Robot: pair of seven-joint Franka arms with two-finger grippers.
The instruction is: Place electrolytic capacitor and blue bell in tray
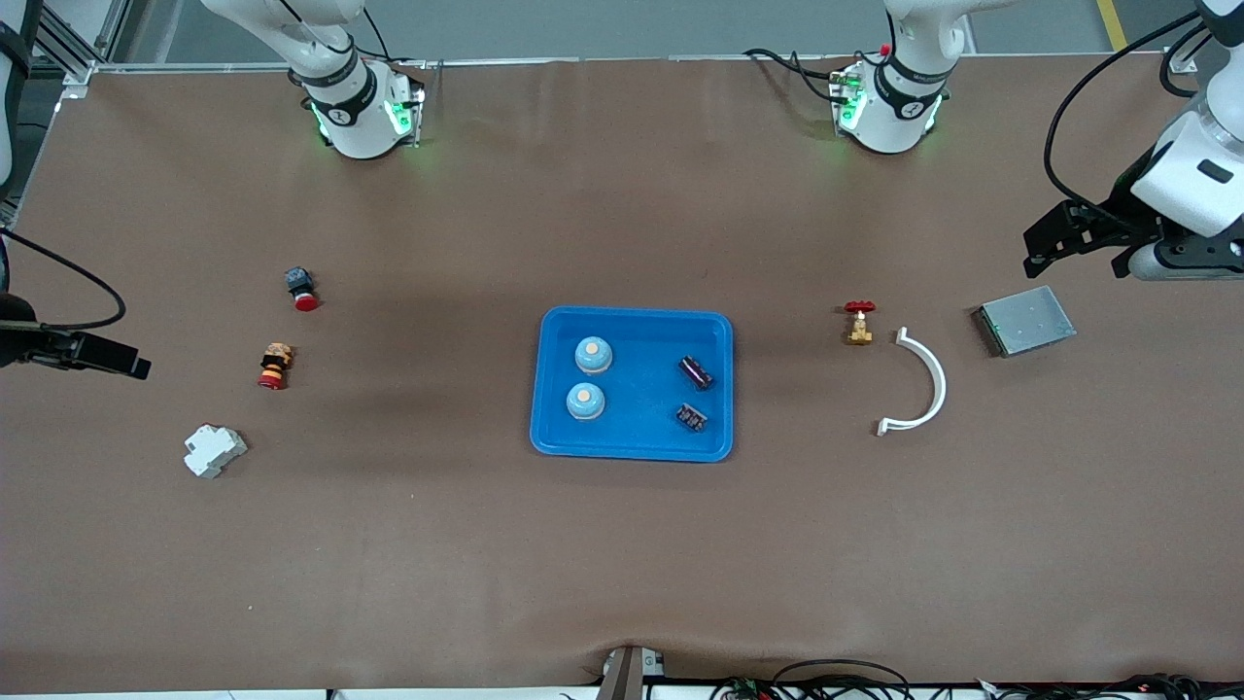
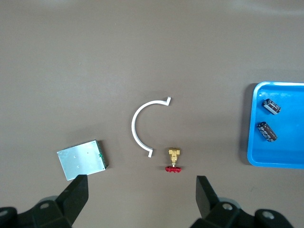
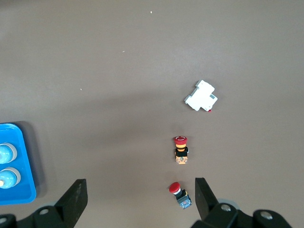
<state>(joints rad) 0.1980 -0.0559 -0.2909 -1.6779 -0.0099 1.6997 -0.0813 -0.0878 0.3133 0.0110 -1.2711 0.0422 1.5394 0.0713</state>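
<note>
Inside the tray point(image 1: 632, 321) at the table's middle you already have two bells point(image 1: 592, 355) and two capacitors point(image 1: 695, 371). Nothing looks left to do; the left gripper point(image 2: 142, 194) and right gripper point(image 3: 140, 194) wait released, empty, over their table ends.

Robotics lab, brown-covered table point(image 1: 622, 564), bolted arm bases, trailing cables
</note>
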